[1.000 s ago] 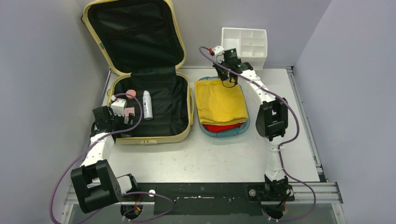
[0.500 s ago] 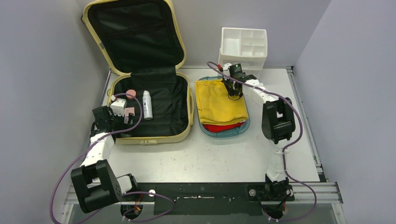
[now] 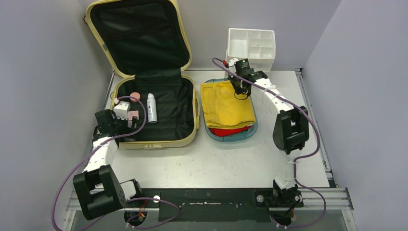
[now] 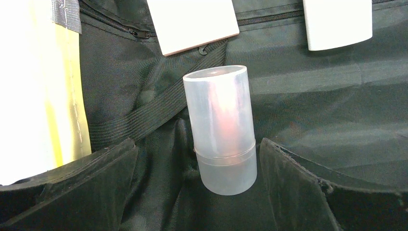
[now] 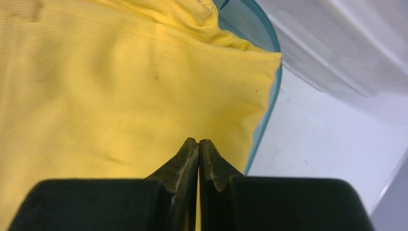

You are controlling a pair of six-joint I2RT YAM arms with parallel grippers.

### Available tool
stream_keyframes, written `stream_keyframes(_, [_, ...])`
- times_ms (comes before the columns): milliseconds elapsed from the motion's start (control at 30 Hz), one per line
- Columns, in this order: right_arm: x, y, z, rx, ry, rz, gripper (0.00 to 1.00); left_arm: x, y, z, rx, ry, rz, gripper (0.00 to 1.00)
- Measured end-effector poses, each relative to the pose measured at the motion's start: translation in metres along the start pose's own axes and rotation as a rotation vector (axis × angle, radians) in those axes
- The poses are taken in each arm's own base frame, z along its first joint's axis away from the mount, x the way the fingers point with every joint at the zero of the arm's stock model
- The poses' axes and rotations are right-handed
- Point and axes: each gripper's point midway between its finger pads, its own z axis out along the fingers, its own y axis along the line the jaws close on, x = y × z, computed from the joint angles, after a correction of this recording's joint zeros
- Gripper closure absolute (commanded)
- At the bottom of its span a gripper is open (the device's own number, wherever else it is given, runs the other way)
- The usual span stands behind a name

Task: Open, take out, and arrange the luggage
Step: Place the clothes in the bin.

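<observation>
The pale-yellow luggage (image 3: 195, 113) lies open at the left, its lid (image 3: 139, 33) leaning on the back wall. On its black lining (image 4: 312, 96) are a translucent cylinder, which shows pale grey in the top view (image 3: 135, 96), and a white bottle (image 3: 152, 108). My left gripper (image 3: 130, 115) is open inside the case. In the left wrist view its jaws (image 4: 197, 144) stand either side of the cylinder's base without touching it. My right gripper (image 3: 242, 91) is shut and empty, with its tips (image 5: 198, 140) just above a folded yellow cloth (image 5: 96, 96).
The yellow cloth (image 3: 226, 103) lies on a red one (image 3: 226, 131) in a teal tray (image 3: 254, 126) right of the case. A white drawer organizer (image 3: 251, 45) stands at the back right, close behind my right gripper. A flat pink square and the white bottle lie beyond the cylinder.
My right gripper has come down and forward from beside the organizer to the back right corner of the yellow cloth. The left arm has not moved.
</observation>
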Motion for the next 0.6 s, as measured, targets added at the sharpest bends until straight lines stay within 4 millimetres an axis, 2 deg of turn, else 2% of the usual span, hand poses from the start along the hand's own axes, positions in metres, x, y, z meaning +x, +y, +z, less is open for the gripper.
stream_keyframes(167, [-0.03, 0.003, -0.069, 0.015, -0.111, -0.033, 0.98, 0.0, 0.0, 0.0, 0.003, -0.002, -0.002, 0.03])
stream_keyframes(233, [-0.028, 0.006, -0.092, 0.014, -0.138, -0.043, 0.98, 0.0, 0.0, 0.0, 0.004, -0.003, -0.003, 0.03])
stream_keyframes(300, [-0.012, 0.009, -0.1, 0.011, -0.125, -0.049, 0.98, 0.0, 0.0, 0.0, 0.006, -0.004, -0.004, 0.03])
stream_keyframes(400, [0.029, 0.018, -0.087, -0.009, -0.031, -0.069, 0.98, -0.001, 0.0, 0.0, 0.008, -0.006, -0.005, 0.03])
stream_keyframes(500, [0.093, 0.03, -0.058, -0.038, 0.142, -0.108, 0.98, -0.001, 0.0, 0.0, 0.008, -0.006, -0.005, 0.03])
stream_keyframes(567, [0.12, 0.035, -0.043, -0.05, 0.217, -0.129, 0.98, -0.001, 0.0, -0.001, 0.009, -0.007, -0.005, 0.03])
stream_keyframes(600, [0.126, 0.036, -0.038, -0.051, 0.232, -0.142, 0.98, -0.001, 0.0, -0.001, 0.009, -0.007, -0.005, 0.03])
